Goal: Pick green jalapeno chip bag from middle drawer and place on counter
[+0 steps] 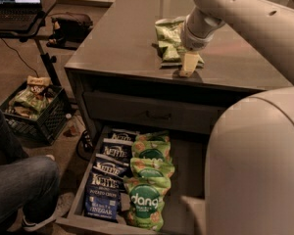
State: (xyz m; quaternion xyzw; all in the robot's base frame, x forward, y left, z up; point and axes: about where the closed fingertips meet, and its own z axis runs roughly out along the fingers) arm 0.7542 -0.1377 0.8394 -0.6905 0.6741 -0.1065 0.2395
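Observation:
The green jalapeno chip bag lies on the counter, near its front edge. My gripper reaches down from the right and rests at the bag's near right corner, touching or just above the counter. The bag's right part is hidden behind the wrist. Below, the middle drawer is pulled open. It holds a row of dark blue Kettle bags on the left and a row of brighter green dang bags beside them.
A closed drawer front with a dark handle sits above the open drawer. My pale body fills the lower right. A black crate of snack bags, a person's jeans leg and a laptop stand are at the left.

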